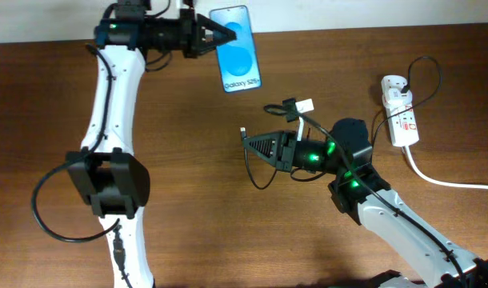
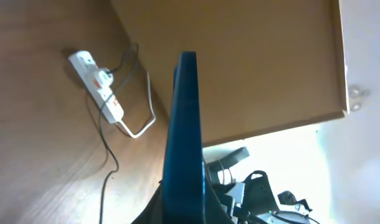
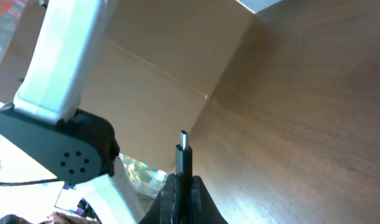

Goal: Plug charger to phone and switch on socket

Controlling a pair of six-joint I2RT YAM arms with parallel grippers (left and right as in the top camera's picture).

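Note:
My left gripper (image 1: pixel 218 37) is shut on the phone (image 1: pixel 238 50), a slim blue-screened handset held above the table's far edge; in the left wrist view the phone (image 2: pixel 182 124) shows edge-on between the fingers (image 2: pixel 184 202). My right gripper (image 1: pixel 249 144) is shut on the charger plug (image 3: pixel 185 152), its metal tip pointing out past the fingers (image 3: pixel 184 186). The thin black charger cable (image 1: pixel 256 172) loops under the gripper. The plug is well apart from the phone, below and right of it. The white socket strip (image 1: pixel 400 112) lies at the far right with a white adapter (image 1: pixel 394 84) in it.
The strip's thick white cord (image 1: pixel 448 180) runs to the right edge. The left arm (image 1: pixel 108 120) stands along the table's left side. In the left wrist view the socket strip (image 2: pixel 98 84) and cable (image 2: pixel 106 143) lie on the wood.

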